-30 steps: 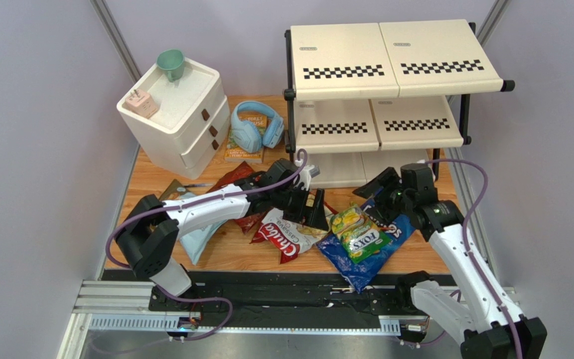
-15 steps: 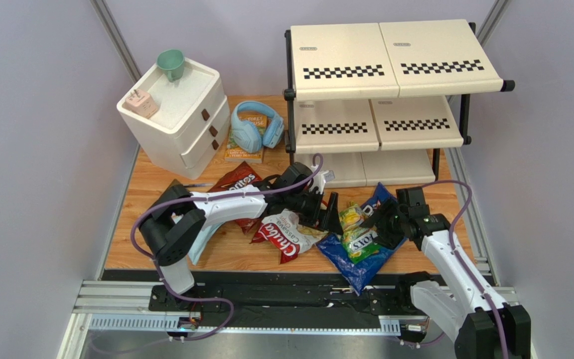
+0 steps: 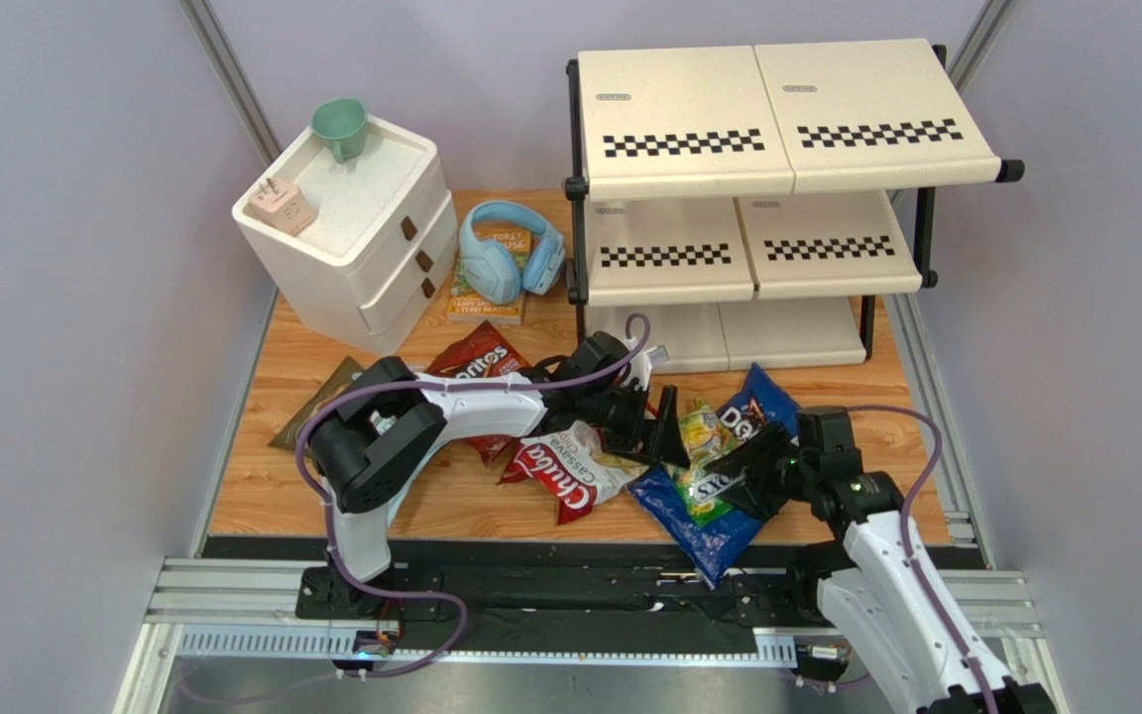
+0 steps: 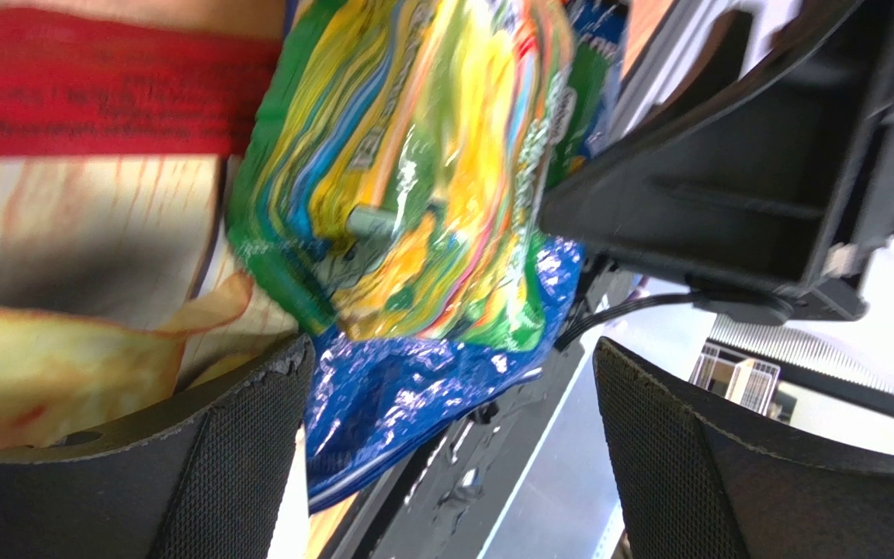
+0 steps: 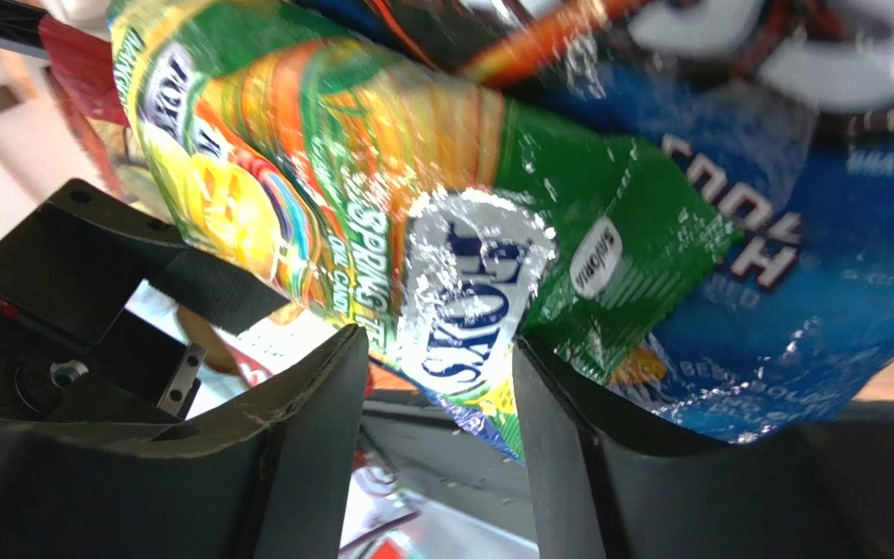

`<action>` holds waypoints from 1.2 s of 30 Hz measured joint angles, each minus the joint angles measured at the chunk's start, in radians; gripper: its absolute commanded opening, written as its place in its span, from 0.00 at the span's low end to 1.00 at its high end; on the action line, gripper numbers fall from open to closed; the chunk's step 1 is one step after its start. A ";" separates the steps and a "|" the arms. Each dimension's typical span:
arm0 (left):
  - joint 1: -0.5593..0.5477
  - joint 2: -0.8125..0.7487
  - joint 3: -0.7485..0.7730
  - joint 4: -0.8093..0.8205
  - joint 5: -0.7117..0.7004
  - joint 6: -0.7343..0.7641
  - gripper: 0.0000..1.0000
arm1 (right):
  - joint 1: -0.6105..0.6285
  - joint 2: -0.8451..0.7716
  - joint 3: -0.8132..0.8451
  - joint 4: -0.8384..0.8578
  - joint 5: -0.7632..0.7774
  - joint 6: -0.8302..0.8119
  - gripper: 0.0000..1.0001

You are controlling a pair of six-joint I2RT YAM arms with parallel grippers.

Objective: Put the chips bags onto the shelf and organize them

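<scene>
Before the shelf [image 3: 771, 164], its bottom tier partly hidden, lie the chip bags. Blue bag [image 3: 711, 513] carries the green bag [image 5: 335, 198]; right gripper [image 5: 434, 402] is half open over it, left gripper [image 4: 446, 402] gapes wide beside.

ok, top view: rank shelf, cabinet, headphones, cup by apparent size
1. shelf
2. cabinet
3. headphones
4. cup
Clear gaps between all four, though shelf and cabinet tops sit nearer the camera.

"FOX'S" on green-yellow bag [image 5: 463, 280]
</scene>
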 measured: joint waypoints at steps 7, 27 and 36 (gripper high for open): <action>0.001 0.010 -0.011 0.113 -0.003 -0.042 0.94 | 0.000 -0.107 -0.010 -0.050 -0.005 0.070 0.47; 0.001 0.127 -0.041 0.359 0.038 -0.180 0.91 | -0.021 0.318 0.296 -0.128 0.312 -0.322 0.17; 0.011 0.145 -0.042 0.425 0.047 -0.219 0.89 | -0.022 0.309 0.180 -0.071 0.243 -0.381 0.01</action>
